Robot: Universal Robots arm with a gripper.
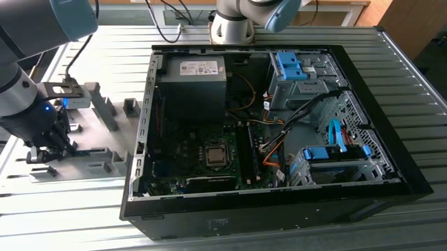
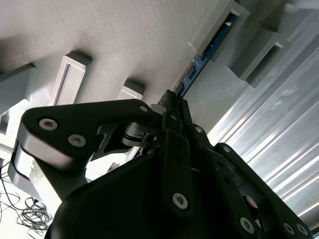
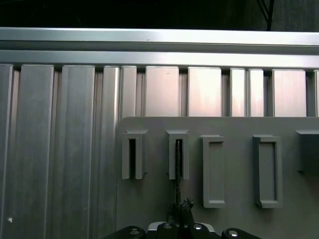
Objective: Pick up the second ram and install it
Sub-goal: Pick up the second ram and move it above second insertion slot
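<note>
I have the gripper down at the grey holder plate. The plate lies on the ribbed table, at the exterior view's left of the open computer case. The second ram stands on its edge in a slotted holder block. Its long axis runs level along the plate, across the gripper's own axis. So the stick lies not beside the fingers but between them: its middle goes in between the two tips, and its far end sits in the slot of the block. In the second wrist view I see no gap between the tips and the board, so I judge the fingers closed on the middle of the stick. The contact faces themselves I cannot see.

The second wrist view shows the flat face of the ram, blue-green with small parts on it. In the first wrist view the same stick is a thin dark line from the gripper into its slot, and it looks centred there. The neighbour block just beside it has a dark slot; whether something is inside, I cannot tell. The exterior view gives the wider relation: the memory slots on the board inside the case are well apart from the gripper, toward the exterior view's right.
</note>
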